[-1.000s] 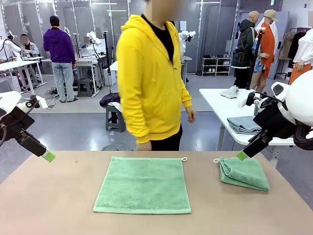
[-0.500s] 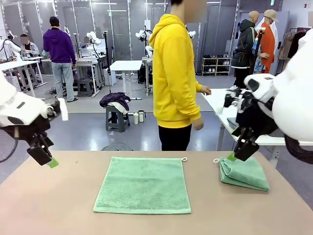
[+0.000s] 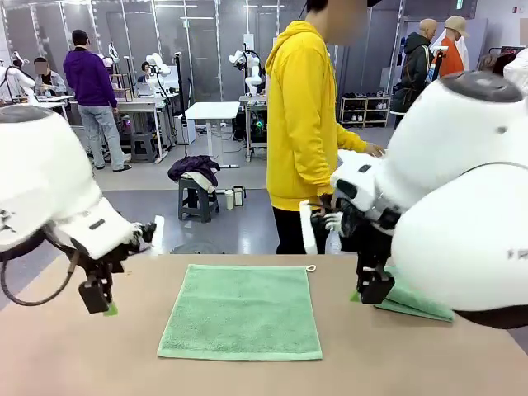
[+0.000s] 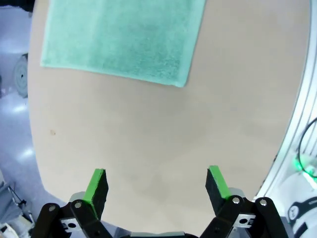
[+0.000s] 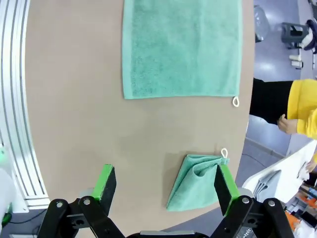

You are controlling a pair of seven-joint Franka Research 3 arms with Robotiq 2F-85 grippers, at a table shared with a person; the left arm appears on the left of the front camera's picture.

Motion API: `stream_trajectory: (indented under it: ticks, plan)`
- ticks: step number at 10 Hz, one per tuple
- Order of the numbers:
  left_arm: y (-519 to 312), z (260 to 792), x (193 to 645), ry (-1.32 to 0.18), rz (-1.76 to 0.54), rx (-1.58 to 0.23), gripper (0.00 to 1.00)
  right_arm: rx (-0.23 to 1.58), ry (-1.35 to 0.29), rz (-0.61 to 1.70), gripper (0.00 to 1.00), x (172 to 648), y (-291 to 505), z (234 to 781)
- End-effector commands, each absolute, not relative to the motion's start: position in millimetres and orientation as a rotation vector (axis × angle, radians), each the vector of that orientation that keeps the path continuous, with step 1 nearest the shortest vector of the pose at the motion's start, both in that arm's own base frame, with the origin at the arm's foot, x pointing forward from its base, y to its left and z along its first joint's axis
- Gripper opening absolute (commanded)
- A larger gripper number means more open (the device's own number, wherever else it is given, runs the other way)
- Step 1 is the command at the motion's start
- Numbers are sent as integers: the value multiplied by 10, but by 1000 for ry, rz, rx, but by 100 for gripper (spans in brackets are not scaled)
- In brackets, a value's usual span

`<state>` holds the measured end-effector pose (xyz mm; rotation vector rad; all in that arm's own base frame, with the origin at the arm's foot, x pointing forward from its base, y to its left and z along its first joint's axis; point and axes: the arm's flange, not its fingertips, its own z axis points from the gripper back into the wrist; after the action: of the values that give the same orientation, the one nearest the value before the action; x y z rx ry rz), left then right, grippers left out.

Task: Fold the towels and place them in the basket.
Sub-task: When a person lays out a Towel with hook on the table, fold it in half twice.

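Flat towel [image 3: 240,311]: mint-green terry square, spread smooth mid-desk [image 3: 74,355], white cord loop [image 3: 311,268] at its far right corner.
Folded towel [image 5: 193,188]: rumpled terry wedge by the desk's right edge.
Left gripper [image 4: 157,184]: green-padded fingers spread wide, empty, over bare tan desk near the left edge.
Right gripper [image 5: 163,182]: spread wide, empty, just by the folded towel.

**how the bodies look**

the left arm [image 3: 41,181] and right arm [image 3: 462,190] have glossy white rounded shells. a thin black cable [image 3: 33,303] loops beneath the left one. the left end effector [image 4: 157,174] and right end effector [image 5: 165,172] are black linkages with bright green pads and small silver screws. the person [image 3: 304,124] wears a yellow hooded sweatshirt and dark trousers.
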<state>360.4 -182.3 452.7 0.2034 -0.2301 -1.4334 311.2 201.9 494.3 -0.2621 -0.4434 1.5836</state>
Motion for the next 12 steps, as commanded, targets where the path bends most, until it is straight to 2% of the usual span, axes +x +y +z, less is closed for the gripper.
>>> stream_trajectory:
  ticks: [1,3,5,6,10,12]
  plan:
    - [-1956,4382,3756,-203,-1537,237,100,-285,-415,1616,100,3222,2073,4672]
    - [-2123,4270,3791,-211,-1561,220,100,-249,-374,1601,100,3348,2140,4506]
    - [-2074,4270,3799,-274,-1528,124,100,-222,-351,1540,100,3426,2148,4463]
    - [-2132,4226,3740,-198,-1543,207,100,-243,-350,1613,100,3320,2135,4466]
    - [-2132,4226,3740,-198,-1543,207,100,-243,-350,1613,100,3320,2135,4466]
    - [-2138,4189,3732,-233,-1590,138,100,-200,-336,1606,100,3417,2210,4347]
